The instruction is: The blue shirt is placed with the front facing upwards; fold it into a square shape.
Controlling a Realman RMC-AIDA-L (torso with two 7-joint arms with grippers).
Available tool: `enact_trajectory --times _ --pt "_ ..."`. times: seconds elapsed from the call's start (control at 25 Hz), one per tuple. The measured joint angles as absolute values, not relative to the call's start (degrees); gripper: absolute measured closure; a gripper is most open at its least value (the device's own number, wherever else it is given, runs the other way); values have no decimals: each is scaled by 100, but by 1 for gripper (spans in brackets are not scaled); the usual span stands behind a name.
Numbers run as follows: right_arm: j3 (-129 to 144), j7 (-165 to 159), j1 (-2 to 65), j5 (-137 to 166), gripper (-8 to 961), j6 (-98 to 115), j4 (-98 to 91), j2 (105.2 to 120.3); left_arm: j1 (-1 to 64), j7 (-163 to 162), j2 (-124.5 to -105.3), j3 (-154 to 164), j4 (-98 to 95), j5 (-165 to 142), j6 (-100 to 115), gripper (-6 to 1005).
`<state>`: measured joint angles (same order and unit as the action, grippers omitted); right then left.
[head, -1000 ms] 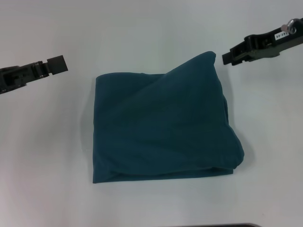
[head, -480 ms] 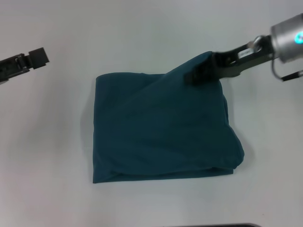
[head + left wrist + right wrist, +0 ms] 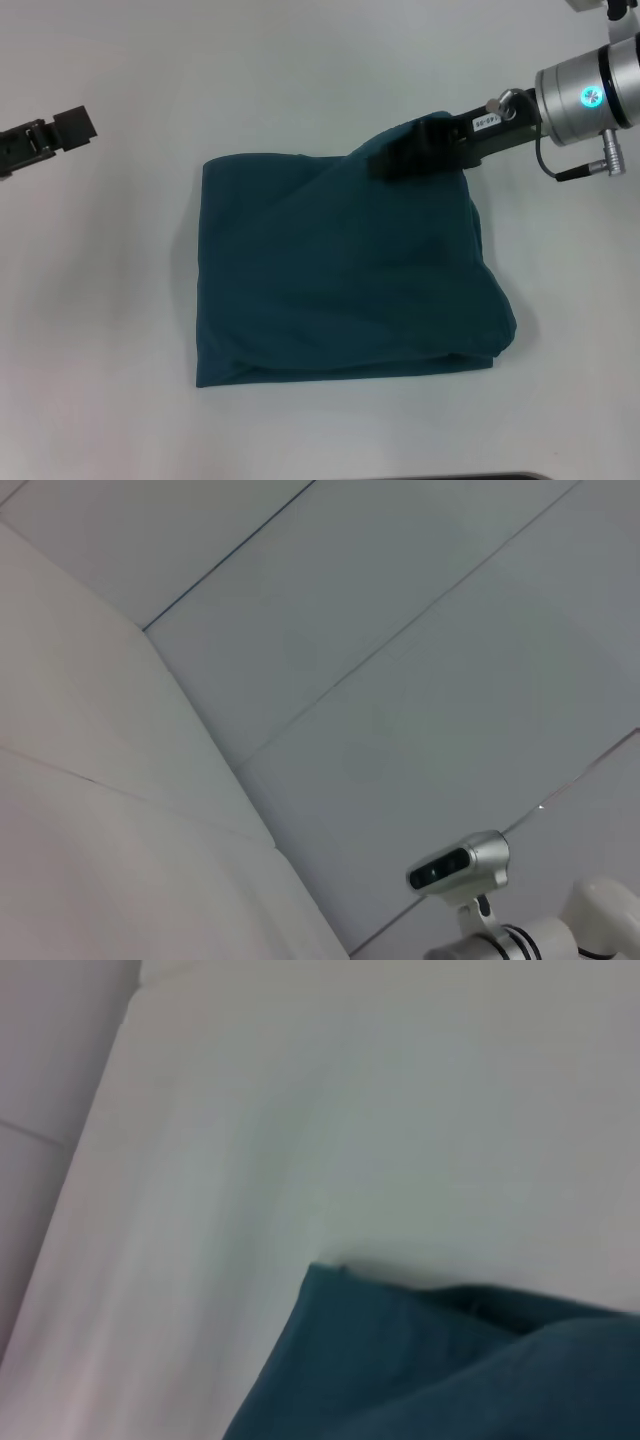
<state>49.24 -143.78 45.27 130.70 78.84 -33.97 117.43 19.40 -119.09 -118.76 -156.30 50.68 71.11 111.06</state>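
Note:
The blue shirt lies folded into a rough square in the middle of the white table. Its lettering and collar are hidden inside the fold. Its far right corner is raised and its right edge bulges. My right gripper reaches in from the right and is over that raised far right corner, touching or just above the cloth. The right wrist view shows the shirt's far edge on the table. My left gripper is at the far left, well away from the shirt.
White table surface surrounds the shirt on all sides. The left wrist view points away from the table at pale wall panels and a small silver camera on my right arm.
My right gripper has moved left from beside the shirt onto its raised far right corner. My left gripper has drawn back to the left. The shirt has kept its shape.

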Motion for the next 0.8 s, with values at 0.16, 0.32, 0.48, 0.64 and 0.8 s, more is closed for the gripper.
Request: enact_trajectory --times 0.16,0.32,0.48,0.64,0.8 --pt "4961 -14368 4533 13129 646 7687 -3272 11732 1951 -11903 -11882 -15621 5052 7110 11106 132" --pt "5026 -14397 4575 13322 645 7485 -3094 11717 1957 -11901 -11883 -15619 5040 7110 11108 133" --pt "5006 -14422 4579 13386 644 7410 -3084 11704 1971 -11900 -11883 -15618 5037 7110 11110 134" --pt "4876 -14427 4584 13345 642 7753 -3291 11652 1977 -11900 -11889 -15618 5033 7110 11110 134" --pt "4638 -14428 4588 13332 641 8358 -3610 11595 1978 -11900 -11893 -15618 5026 7110 11109 135"
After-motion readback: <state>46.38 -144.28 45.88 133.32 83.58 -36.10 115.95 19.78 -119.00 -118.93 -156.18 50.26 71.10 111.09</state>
